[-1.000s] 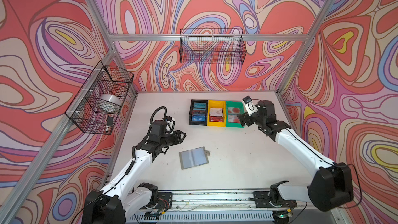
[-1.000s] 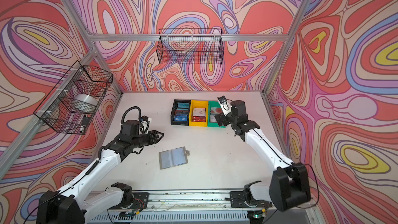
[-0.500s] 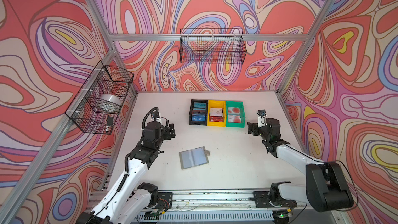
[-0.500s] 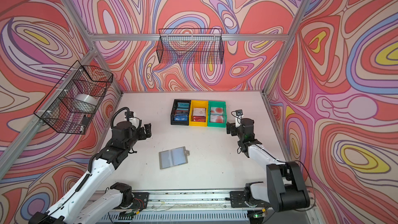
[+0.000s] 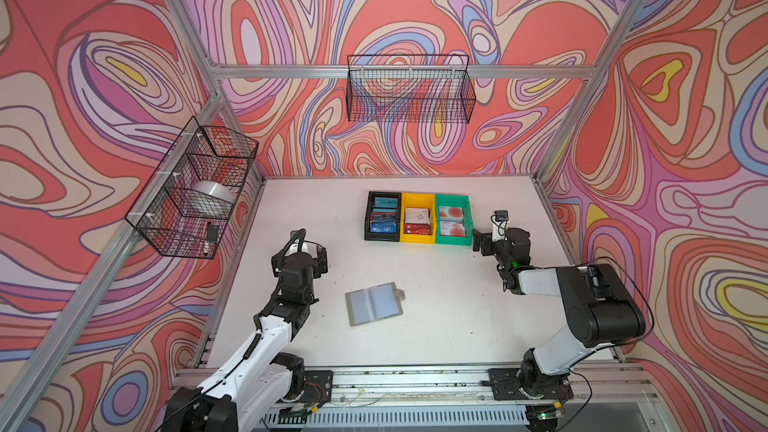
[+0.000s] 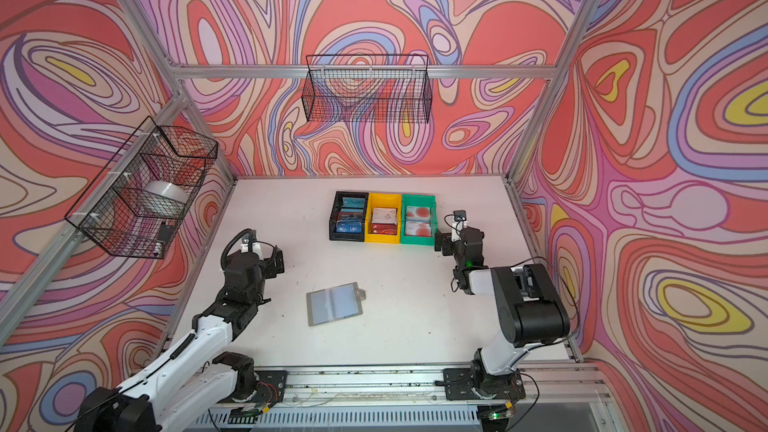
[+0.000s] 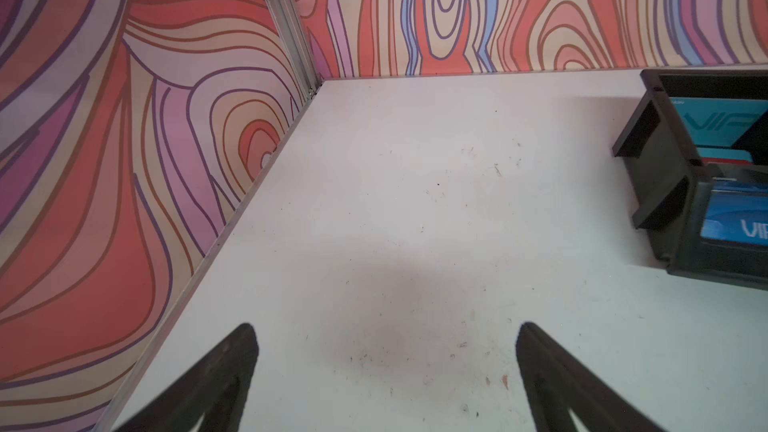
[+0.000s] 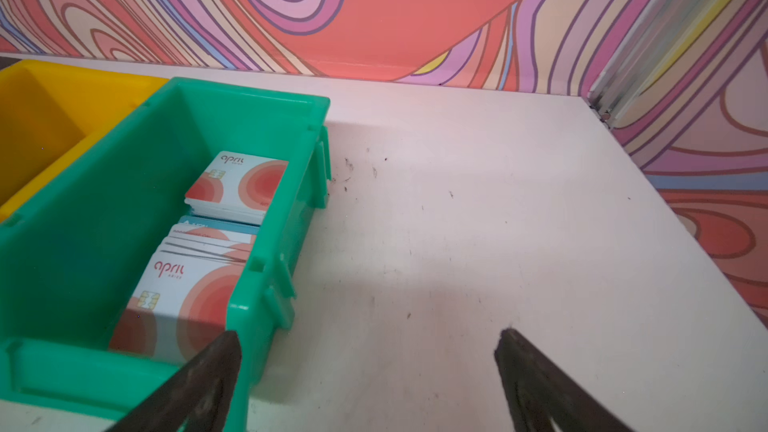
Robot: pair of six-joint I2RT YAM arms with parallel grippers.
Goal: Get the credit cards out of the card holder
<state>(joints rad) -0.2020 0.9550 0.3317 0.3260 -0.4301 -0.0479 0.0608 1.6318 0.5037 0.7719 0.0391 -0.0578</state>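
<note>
As left gripper (image 7: 384, 326) and right gripper (image 8: 369, 331) gape empty, cards (image 8: 237, 184) binned, holder (image 5: 374, 303) may hide a stray one.

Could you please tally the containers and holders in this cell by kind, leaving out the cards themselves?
Plastic bins: 3 (black bin, yellow bin, green bin)
Wire baskets: 2 (back-wall basket, left-wall basket)
Card holder: 1
Total: 6

White table (image 5: 449, 338), scuffed: open grey card holder (image 5: 375, 303) toward front; black bin (image 5: 382, 237), yellow bin (image 5: 417, 239), green bin (image 5: 454, 241) in a row toward back.
</note>
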